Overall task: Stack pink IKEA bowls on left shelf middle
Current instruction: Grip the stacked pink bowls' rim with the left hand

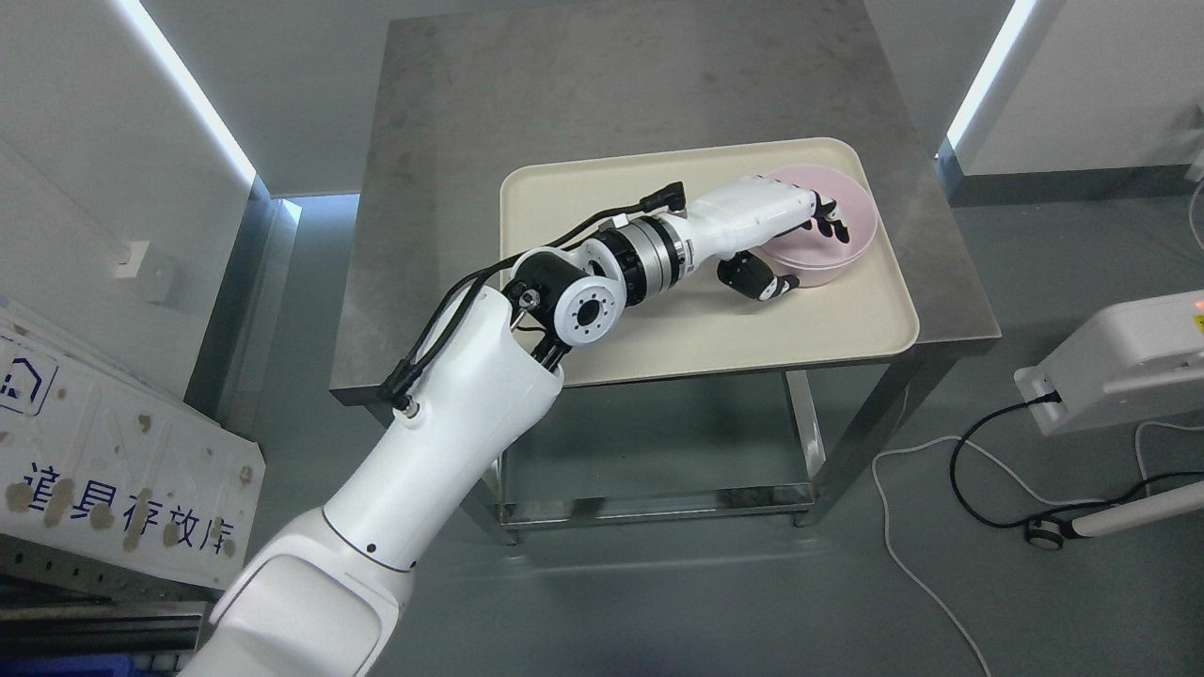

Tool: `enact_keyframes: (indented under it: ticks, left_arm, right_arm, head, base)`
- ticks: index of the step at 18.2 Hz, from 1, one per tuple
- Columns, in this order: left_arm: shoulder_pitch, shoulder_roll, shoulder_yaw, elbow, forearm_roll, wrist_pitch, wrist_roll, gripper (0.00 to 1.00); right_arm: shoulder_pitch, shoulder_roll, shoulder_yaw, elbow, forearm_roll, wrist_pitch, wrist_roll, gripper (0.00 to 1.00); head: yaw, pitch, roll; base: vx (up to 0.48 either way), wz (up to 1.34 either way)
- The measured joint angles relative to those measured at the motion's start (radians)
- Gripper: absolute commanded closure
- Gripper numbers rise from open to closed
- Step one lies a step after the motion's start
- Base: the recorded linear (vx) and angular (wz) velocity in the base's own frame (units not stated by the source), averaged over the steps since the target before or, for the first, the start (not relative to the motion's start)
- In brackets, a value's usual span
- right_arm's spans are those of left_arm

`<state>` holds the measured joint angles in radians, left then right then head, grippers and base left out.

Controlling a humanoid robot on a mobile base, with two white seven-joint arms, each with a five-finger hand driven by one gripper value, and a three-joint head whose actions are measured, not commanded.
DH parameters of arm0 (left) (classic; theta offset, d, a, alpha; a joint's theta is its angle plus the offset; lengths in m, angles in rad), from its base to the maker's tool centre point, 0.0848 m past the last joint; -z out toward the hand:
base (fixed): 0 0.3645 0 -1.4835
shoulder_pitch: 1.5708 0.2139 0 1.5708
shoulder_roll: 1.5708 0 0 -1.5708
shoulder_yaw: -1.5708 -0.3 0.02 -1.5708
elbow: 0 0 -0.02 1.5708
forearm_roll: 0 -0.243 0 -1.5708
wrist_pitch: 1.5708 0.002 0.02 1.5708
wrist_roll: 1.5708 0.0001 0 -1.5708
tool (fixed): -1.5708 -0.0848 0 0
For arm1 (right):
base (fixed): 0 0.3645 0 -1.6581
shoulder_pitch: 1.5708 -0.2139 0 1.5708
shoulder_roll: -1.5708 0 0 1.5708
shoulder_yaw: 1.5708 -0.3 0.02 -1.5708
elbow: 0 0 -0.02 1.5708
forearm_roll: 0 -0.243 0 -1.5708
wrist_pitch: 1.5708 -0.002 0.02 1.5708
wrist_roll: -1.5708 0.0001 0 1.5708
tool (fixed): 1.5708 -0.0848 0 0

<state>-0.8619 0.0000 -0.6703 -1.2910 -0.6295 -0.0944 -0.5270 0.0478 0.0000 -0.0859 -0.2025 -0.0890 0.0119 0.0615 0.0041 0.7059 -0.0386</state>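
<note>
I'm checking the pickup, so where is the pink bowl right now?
In the head view, the pink bowl sits in the far right corner of the cream tray on the steel table, with the left hand around its near-left rim.

White board [113,470]: blue Chinese characters, partly blotched.

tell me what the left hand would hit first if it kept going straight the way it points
The left hand points right, along the tray, and is already at the pink bowl: fingers over the rim, thumb against the near wall. Going on, it would likely push the bowl toward the tray's right edge.
</note>
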Motion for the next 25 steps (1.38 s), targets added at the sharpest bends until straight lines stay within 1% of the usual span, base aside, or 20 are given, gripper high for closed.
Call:
enact_keyframes:
  ticks: [1,4,7,8,10,14,20,22,25]
  left_arm:
    - [-0.002,0.0,-0.003,0.009,-0.005,-0.005,0.0,0.59]
    - [-0.006,0.0,-0.009,0.029,-0.016,-0.021,0.001,0.73]
    - [-0.008,0.0,-0.006,0.048,-0.022,-0.067,0.005,0.92]
    - [-0.008,0.0,-0.001,0.055,-0.023,-0.088,0.006,0.96]
    - [-0.008,0.0,0.012,0.066,-0.024,-0.124,0.006,0.98]
    - [-0.008,0.0,0.065,0.081,-0.019,-0.205,0.001,0.98]
    - [0.003,0.0,0.22,0.084,-0.002,-0.365,-0.021,0.97]
    - [0.022,0.0,0.272,0.07,0.016,-0.404,-0.041,0.96]
    - [0.092,0.0,0.338,0.021,0.037,-0.433,-0.081,0.97]
  right_arm:
    - [0.0,0.0,0.0,0.0,0.0,0.0,0.0,0.0]
    - [0.0,0.0,0.0,0.0,0.0,0.0,0.0,0.0]
    - [0.0,0.0,0.0,0.0,0.0,0.0,0.0,0.0]
    - [0.0,0.0,0.0,0.0,0.0,0.0,0.0,0.0]
    - [0.0,0.0,0.0,0.0,0.0,0.0,0.0,0.0]
    - [0.0,0.0,0.0,0.0,0.0,0.0,0.0,0.0]
    - [0.0,0.0,0.0,0.0,0.0,0.0,0.0,0.0]
    - [0.0,0.0,0.0,0.0,0.0,0.0,0.0,0.0]
    - [0.0,0.0,0.0,0.0,0.0,0.0,0.0,0.0]
  head:
    - [0.0,0.0,0.0]
    - [0.0,0.0,0.0]
    - [0.0,0.0,0.0]
    - [0.0,0.0,0.0]
    - [0.0,0.0,0.0]
    - [0.0,0.0,0.0]
    - [0.0,0.0,0.0]
    - [0.0,0.0,0.0]
    - [0.0,0.0,0.0]
  base:
    - [0.0,0.0]
    - [0.0,0.0]
    - [0.0,0.0]
    - [0.0,0.0]
    - [0.0,0.0]
    - [0.0,0.0]
    - [0.0,0.0]
    - [0.0,0.0]
    - [0.0,0.0]
